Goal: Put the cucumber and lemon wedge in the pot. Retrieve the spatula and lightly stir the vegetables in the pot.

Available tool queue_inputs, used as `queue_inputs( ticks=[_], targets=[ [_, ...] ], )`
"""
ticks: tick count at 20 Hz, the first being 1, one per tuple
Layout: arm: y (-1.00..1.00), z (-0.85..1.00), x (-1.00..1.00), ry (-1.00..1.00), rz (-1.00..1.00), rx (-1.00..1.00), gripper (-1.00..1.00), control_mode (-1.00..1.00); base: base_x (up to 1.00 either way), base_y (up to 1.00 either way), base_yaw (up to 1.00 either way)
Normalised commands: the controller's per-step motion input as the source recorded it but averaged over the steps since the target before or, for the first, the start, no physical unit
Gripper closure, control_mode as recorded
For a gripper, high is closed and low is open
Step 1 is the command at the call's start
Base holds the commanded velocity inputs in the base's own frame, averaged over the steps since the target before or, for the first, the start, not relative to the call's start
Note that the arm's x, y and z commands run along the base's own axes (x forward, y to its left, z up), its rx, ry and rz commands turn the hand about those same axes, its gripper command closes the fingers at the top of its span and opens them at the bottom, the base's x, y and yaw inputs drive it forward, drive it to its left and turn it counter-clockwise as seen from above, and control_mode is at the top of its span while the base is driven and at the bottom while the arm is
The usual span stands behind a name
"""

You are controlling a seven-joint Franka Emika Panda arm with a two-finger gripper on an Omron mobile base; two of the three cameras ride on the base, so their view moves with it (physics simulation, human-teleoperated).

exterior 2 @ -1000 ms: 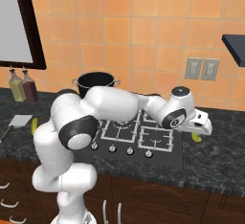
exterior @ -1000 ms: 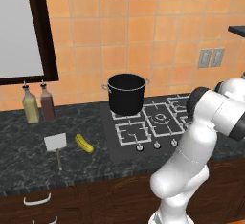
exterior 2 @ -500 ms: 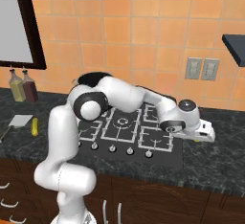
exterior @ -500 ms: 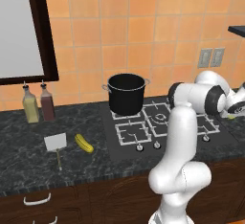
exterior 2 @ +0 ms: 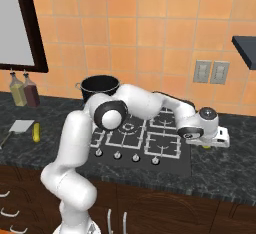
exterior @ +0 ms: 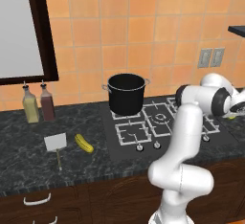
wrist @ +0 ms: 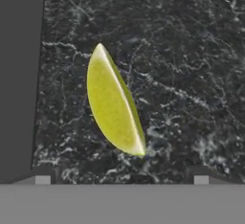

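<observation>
Small curved yellow lemon wedge (wrist: 115,108) lies on the dark speckled stone counter (wrist: 191,50), right of the black gas hob (exterior 2: 150,140), directly under the two-finger gripper (wrist: 122,180). Fingertips stand wide apart, holding nothing. Likely light, firm at the rind, slick on the cut faces. Best pinched across the narrow middle, flat sides against the pads. Tall black stockpot (exterior: 126,94) sits well apart.

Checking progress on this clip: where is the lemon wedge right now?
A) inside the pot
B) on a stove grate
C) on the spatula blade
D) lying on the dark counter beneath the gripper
D: the lemon wedge lies on the speckled dark counter, right of the stove, beneath the gripper.
</observation>
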Motion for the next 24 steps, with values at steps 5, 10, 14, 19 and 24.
queue_inputs(
  ticks=[5, 10, 14, 19, 24],
  targets=[
    [0.0, -0.32, 0.47, 0.01, 0.12, 0.0, -1.0, -1.0, 0.0, 0.0, 0.0],
    [0.01, -0.19, 0.08, 0.05, 0.06, 0.0, -1.0, -1.0, 0.0, 0.0, 0.0],
    [0.0, -0.23, 0.08, 0.06, 0.07, 0.0, -1.0, -1.0, 0.0, 0.0, 0.0],
    [0.0, -0.14, 0.26, 0.07, 0.07, 0.0, 1.0, -1.0, 0.0, 0.0, 0.0],
    [0.34, -0.08, -0.01, 0.02, 0.1, -0.01, 1.0, -1.0, 0.0, 0.0, 0.0]
  ],
)
